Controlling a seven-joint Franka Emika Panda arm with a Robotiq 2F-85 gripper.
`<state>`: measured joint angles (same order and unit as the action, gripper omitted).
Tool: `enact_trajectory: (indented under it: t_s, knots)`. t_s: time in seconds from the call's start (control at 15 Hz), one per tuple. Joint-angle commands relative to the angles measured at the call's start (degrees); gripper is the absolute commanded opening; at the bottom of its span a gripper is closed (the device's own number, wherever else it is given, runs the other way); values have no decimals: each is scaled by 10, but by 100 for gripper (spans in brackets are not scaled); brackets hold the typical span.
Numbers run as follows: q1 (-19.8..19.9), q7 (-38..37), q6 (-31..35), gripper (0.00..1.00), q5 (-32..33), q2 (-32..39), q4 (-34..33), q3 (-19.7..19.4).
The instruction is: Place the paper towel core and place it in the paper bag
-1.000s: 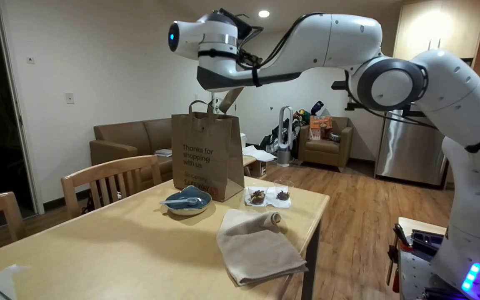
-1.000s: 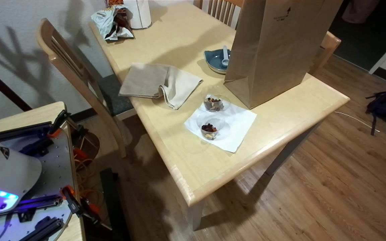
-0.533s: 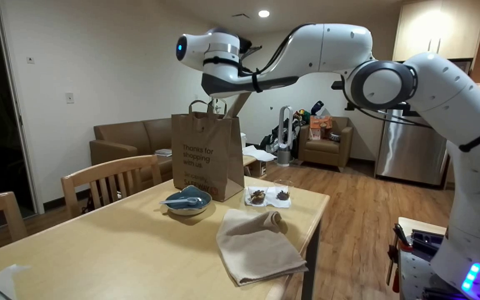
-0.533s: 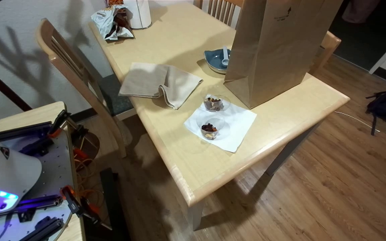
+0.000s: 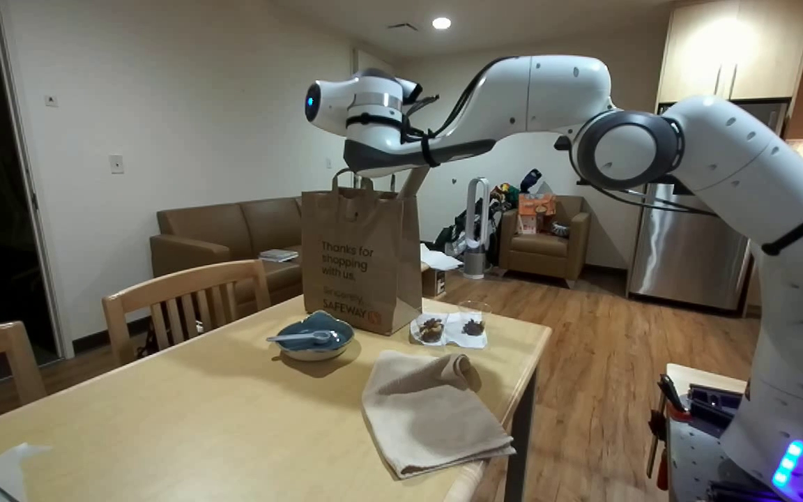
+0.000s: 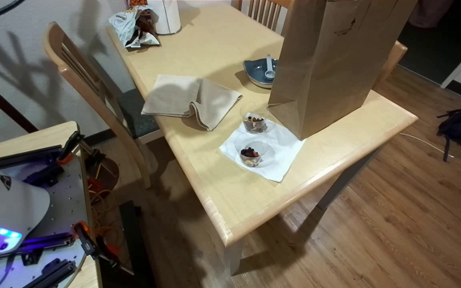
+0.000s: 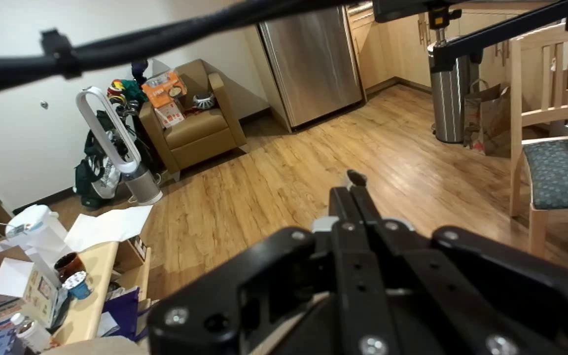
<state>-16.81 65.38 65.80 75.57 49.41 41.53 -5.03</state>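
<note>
Blue bowl point(image 5: 316, 355) with spoon point(image 5: 304, 337), left; then the bag point(image 5: 360, 258), upright. Over its right edge tilts the core point(image 5: 413, 183), lower end hidden, the gripper point(image 7: 348, 191), fingers point(image 7: 341, 209) together, clamped on it; then cloth point(image 5: 433, 418), cups point(image 5: 431, 330).

In an exterior view, stands on white base point(image 5: 778, 411) at about 4 o'clock. Leans upper arm point(image 5: 785, 178) up toward 11, then folds at elbow point(image 5: 628, 150) near 2 o'clock. Runs forearm point(image 5: 565, 94) out toward 9, sloping to 8 farther along. Ends at wrist point(image 5: 372, 134), around 12 o'clock, with round end cap point(image 5: 311, 102) aimed at 9 and lit blue. In an exterior view, glows blue at base lights point(image 6: 2, 231), about 8 o'clock. In wrist view, points gripper point(image 7: 352, 193) from 5 o'clock to between 11 and 12. Has both fingers point(image 7: 344, 212) angled inward, side by side at far ends with barely a line between.
</note>
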Motion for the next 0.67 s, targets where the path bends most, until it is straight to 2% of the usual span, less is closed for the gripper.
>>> enact_trajectory:
  t_s: [0.0, 0.07, 0.2, 0.6]
  knots:
    - [7, 41, 11, 27, -4, -3, 0, 5]
    - [7, 48, 11, 29, -5, -2, -1, 5]
    - [7, 61, 10, 40, -8, -3, -2, 7]
    - [8, 90, 8, 79, -14, -3, -5, 11]
